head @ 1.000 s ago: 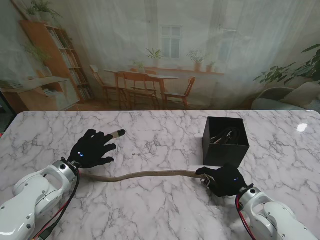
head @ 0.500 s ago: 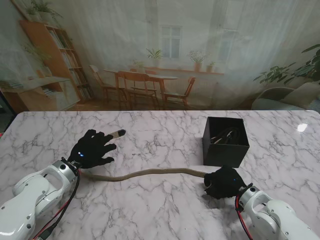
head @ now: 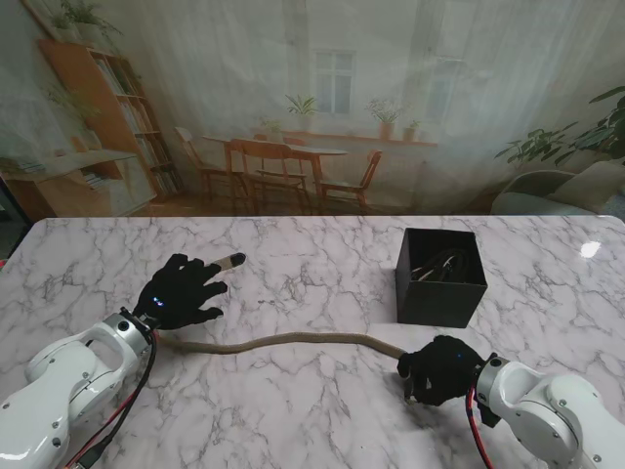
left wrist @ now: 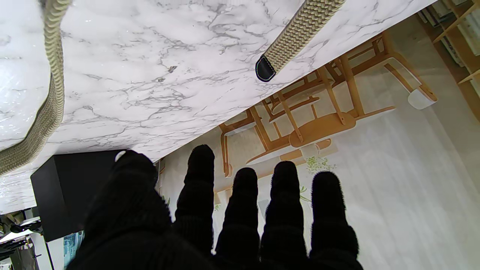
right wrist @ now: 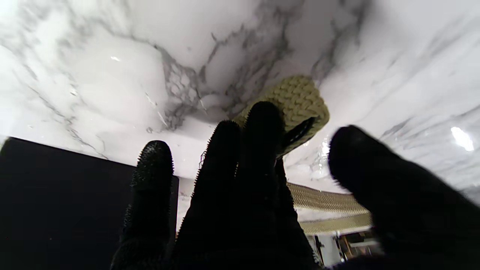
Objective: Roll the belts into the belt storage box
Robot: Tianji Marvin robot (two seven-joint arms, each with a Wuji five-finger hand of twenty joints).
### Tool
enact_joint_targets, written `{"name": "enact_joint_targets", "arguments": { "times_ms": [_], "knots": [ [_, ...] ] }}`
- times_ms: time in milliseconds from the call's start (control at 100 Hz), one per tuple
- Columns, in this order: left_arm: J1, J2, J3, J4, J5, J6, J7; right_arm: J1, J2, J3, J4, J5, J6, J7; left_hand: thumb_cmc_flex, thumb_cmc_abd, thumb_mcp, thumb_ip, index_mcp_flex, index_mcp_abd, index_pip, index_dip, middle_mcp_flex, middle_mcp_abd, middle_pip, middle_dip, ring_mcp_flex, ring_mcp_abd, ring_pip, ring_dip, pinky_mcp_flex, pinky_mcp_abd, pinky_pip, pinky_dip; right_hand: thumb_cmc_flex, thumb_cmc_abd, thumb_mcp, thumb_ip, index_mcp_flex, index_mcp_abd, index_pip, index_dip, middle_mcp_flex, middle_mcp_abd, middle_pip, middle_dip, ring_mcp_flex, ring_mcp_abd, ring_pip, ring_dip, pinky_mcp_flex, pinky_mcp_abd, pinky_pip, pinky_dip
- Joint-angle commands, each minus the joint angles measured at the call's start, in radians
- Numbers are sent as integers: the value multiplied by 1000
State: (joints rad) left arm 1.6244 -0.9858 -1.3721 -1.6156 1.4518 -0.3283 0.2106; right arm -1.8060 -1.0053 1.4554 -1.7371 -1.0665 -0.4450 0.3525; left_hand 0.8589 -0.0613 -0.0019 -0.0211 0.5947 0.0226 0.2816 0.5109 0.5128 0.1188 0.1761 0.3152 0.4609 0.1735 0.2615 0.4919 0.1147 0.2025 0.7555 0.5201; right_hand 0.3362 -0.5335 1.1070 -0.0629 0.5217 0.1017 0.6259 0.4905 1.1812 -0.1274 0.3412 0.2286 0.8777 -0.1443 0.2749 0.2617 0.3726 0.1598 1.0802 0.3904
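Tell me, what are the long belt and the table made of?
The belt looks like woven or braided fabric, tan and matte: the left wrist view shows a zigzag weave, with a smooth black tip that may be leather. The table looks like glossy white marble with grey veins, though it could be a printed surface.

2 glossy white arms, rounded segments. Left hand [head: 182, 291] and right hand [head: 441, 369]: black knit gloves (small blue lights on the backs). Red and black cables at wrists.
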Motion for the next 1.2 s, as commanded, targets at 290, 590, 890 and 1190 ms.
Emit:
{"name": "enact_joint_targets", "arguments": {
  "times_ms": [290,590,890,1190],
  "knots": [
    [-6,-4,0,2,-6,-6,-12,16,11,-29,48,-162,23,-136,-2,53,-25,3,1,31,-8,-9,15,29,-7,10,-5,23,-15,5,-13,36,-29,9,279,-236,13,-191,76,-75,209,2,155,-107,-149,11,104,-46,13,-56,162,-130,61,-80],
    [-5,-4,1,3,-6,-6,-11,35,7,-69,124,-196,49,-296,-2,54,-25,3,1,30,-8,-9,12,30,-7,9,-6,23,-15,6,-13,35,-28,8,262,-174,-52,-210,215,-478,472,-41,95,119,181,264,221,169,180,188,113,76,102,-4],
    [-5,-4,1,3,-7,-8,-10,23,7,-69,110,-187,62,-264,-5,54,-26,3,1,30,-7,-9,11,30,-7,9,-7,22,-15,6,-14,35,-29,8,151,-151,-74,-211,255,-494,469,-15,-548,280,145,208,-20,266,75,176,29,193,63,100],
    [-1,-11,-1,-24,-32,-2,-44,26,-2,-73,124,-110,65,-275,-3,55,-25,3,6,29,-6,-8,14,30,-9,9,-5,23,-17,5,-16,38,-31,7,167,-131,-76,-208,256,-367,565,-169,-310,235,26,-3,-48,301,-28,32,-3,267,-51,40]
  ]
}}
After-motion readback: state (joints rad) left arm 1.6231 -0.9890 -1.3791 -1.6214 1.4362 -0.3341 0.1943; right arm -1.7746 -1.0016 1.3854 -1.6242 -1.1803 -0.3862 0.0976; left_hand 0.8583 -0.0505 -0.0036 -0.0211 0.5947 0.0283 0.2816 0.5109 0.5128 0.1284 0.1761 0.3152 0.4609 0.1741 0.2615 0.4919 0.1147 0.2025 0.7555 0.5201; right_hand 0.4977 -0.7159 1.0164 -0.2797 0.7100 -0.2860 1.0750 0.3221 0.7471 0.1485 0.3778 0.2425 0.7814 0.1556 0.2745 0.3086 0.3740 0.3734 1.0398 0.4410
